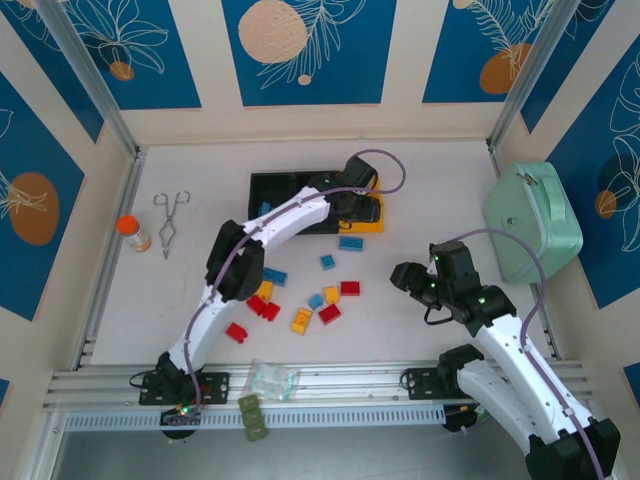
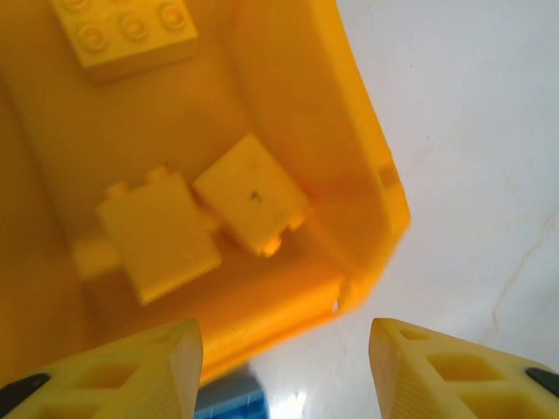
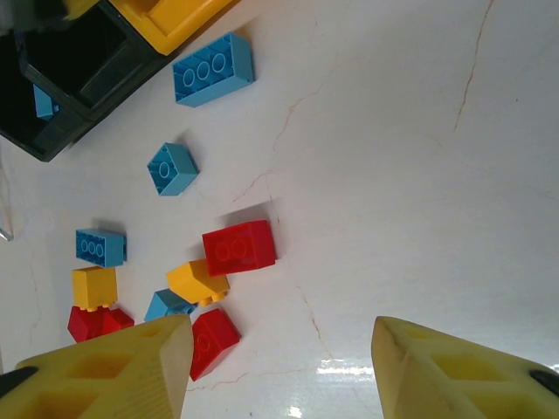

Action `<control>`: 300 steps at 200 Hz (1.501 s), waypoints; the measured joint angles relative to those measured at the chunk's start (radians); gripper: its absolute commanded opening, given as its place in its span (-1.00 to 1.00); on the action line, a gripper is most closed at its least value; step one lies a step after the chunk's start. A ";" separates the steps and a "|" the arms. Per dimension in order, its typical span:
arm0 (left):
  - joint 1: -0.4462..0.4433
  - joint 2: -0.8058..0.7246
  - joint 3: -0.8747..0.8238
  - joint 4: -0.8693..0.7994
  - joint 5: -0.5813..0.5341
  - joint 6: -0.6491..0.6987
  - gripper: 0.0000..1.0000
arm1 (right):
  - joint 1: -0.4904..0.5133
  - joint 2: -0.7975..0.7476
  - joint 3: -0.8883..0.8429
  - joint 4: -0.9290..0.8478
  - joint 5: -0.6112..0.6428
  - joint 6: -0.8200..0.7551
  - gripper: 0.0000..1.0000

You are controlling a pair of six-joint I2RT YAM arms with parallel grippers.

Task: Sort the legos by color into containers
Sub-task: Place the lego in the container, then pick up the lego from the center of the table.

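From above, we see our left tool (image 1: 362,203) hang over the yellow bin (image 1: 375,222), right end of the containers (image 1: 280,190), likely for dropping yellow. Loose legos (image 1: 350,288) lie nearer on the worktop (image 1: 440,180).

Left wrist: it is spread wide, gripping nothing, with three yellow bricks (image 2: 157,236) inside the bin.

Right wrist: our right tool (image 3: 279,367) gapes empty near a red brick (image 3: 238,247); a black bin (image 3: 61,140) holds a blue brick (image 3: 42,100).

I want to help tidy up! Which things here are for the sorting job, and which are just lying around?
For the job:
- legos, red, blue and yellow
- containers, black and yellow, joined
- left tool and right tool, both open

Just lying about:
- mint-green case
- metal tongs
- orange-capped bottle
- clear bag
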 measured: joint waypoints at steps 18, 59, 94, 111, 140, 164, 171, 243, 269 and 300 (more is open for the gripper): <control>-0.001 -0.122 -0.137 0.046 0.011 0.001 0.06 | 0.027 0.023 0.000 0.001 0.002 0.000 0.20; -0.002 -0.397 -0.435 0.153 0.037 0.020 0.09 | 0.151 0.124 0.020 0.008 0.035 0.000 0.24; 0.001 -0.592 -0.731 0.222 0.048 0.023 0.12 | 0.244 0.227 0.076 0.019 0.087 0.009 0.36; 0.008 -0.682 -0.883 0.253 0.055 0.021 0.14 | 0.285 0.293 0.102 0.025 0.113 0.015 0.37; 0.020 -0.840 -1.094 0.275 0.056 0.002 0.20 | 0.344 0.428 0.156 0.026 0.154 0.027 0.38; 0.029 -0.967 -1.213 0.282 0.056 -0.013 0.22 | 0.381 0.540 0.204 0.030 0.182 0.027 0.40; 0.032 -1.001 -1.243 0.283 0.055 -0.021 0.22 | 0.388 0.572 0.219 0.032 0.188 0.027 0.40; 0.051 -1.135 -1.441 0.304 0.054 -0.107 0.23 | 0.397 0.820 0.333 0.079 0.209 0.027 0.41; 0.051 -1.139 -1.453 0.317 0.054 -0.119 0.22 | 0.389 0.879 0.360 0.097 0.209 0.027 0.39; 0.053 -1.139 -1.453 0.333 0.055 -0.132 0.23 | 0.368 0.936 0.365 0.111 0.208 0.027 0.34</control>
